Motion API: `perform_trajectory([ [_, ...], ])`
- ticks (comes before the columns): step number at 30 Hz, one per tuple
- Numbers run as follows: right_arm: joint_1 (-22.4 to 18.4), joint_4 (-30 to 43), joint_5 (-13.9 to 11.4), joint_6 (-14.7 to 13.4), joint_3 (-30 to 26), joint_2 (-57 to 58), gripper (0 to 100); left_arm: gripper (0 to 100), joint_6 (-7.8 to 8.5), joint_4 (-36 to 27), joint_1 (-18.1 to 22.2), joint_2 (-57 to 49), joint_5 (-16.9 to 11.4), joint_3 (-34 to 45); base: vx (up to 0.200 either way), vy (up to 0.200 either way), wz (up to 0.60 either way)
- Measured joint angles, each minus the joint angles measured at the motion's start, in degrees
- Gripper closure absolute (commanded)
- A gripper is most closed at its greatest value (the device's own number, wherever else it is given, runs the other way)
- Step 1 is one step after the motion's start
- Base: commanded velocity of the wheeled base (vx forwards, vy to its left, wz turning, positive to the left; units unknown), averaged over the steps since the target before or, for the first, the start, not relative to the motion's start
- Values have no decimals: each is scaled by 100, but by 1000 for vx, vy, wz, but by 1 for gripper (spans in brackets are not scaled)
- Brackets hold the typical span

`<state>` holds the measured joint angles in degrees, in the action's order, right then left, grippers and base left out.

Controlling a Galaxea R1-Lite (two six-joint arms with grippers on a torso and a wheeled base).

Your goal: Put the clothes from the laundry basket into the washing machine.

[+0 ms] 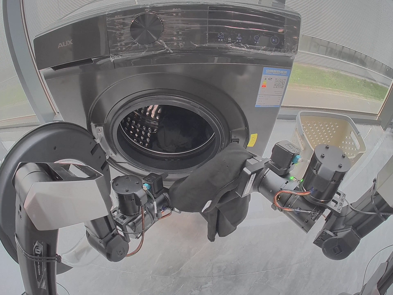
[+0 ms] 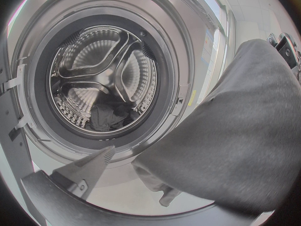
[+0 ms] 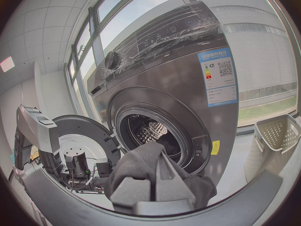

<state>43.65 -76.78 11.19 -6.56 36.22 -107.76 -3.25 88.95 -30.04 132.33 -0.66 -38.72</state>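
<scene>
The grey washing machine [image 1: 172, 74] stands with its round door [image 1: 45, 144] swung open to the left. Dark clothes [image 2: 106, 116] lie at the bottom of the drum [image 1: 166, 130]. My right gripper [image 3: 155, 173] is shut on a dark garment [image 1: 213, 181], which hangs just below and right of the drum opening. Its loose end droops toward the floor. My left gripper [image 1: 172, 205] sits open against the garment's left end. One fingertip [image 2: 105, 156] shows bare, and the cloth [image 2: 244, 135] covers the other. The cream laundry basket [image 1: 327, 134] stands right of the machine.
The open door takes up the space at my left, close to the left arm. Pale tiled floor [image 1: 196, 263] lies in front of the machine. Large windows [image 1: 344, 82] run behind the machine and the basket [image 3: 276, 142].
</scene>
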Motion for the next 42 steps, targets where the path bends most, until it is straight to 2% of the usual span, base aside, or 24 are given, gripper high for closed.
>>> perform_trajectory([
  [6,4,-9,-2,0,7,-30,100,100,68,2,-124,2,-191,-17,0,0,0],
  [16,-61,26,-16,2,16,-76,100,100,66,-2,-183,-157,-210,52,0,0,0],
  [22,-157,30,-57,0,22,-119,100,100,41,2,-196,-837,-324,623,0,0,0],
  [28,-341,-11,-249,-55,-12,-243,100,100,4,0,-212,-1731,-638,1541,0,0,0],
  [30,-389,-29,-386,-132,-119,-282,100,100,-7,0,-210,-1971,-695,1727,0,0,0],
  [33,-422,-101,-688,-193,-343,-321,100,100,-24,2,-199,-2219,-714,1854,0,0,0],
  [36,-471,-257,-884,-204,-560,-347,100,100,-40,0,-194,-2376,-719,1904,0,0,0],
  [42,-546,-1114,-1041,-204,-874,-517,100,100,-41,0,-96,-2492,-714,1943,0,0,0],
])
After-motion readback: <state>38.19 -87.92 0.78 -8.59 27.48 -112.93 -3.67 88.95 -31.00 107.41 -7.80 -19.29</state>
